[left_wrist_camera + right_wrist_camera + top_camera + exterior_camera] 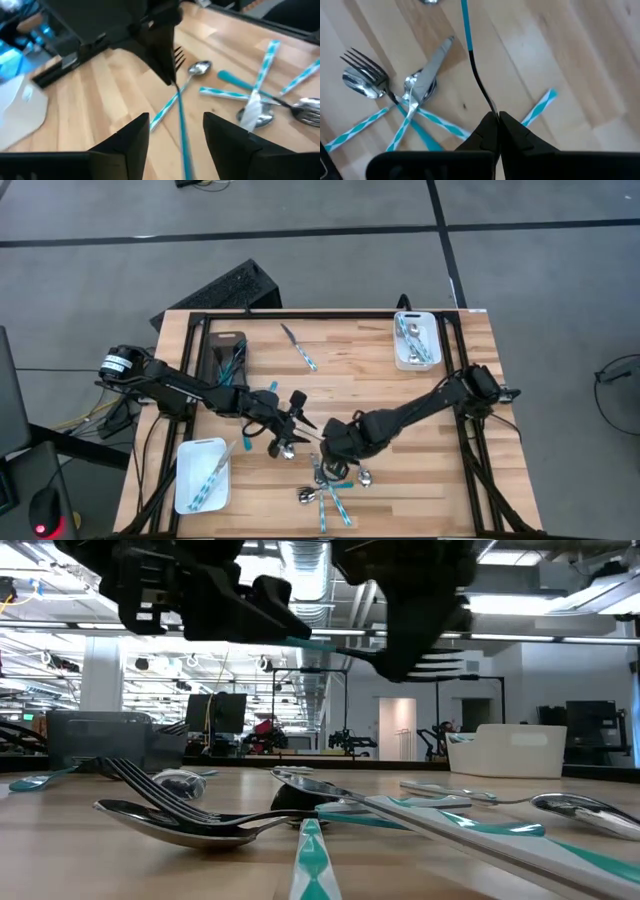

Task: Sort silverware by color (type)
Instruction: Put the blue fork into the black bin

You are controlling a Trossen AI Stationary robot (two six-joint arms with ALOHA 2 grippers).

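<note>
Two grippers meet mid-counter: our right gripper (497, 120) has its fingers pinched on a teal-handled fork (470, 50), lifted above the pile of silverware (330, 485). Our left gripper (175, 132) gapes wide around the handle, gripping nothing. Release too early and we judge the fork drops back. Wooden counter (370, 370), white trays at its corners, open workshop beyond.

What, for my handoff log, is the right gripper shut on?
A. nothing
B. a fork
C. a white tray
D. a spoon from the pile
B: the right gripper pinches the thin neck of a fork, whose tines show beside it in the left wrist view.
</note>
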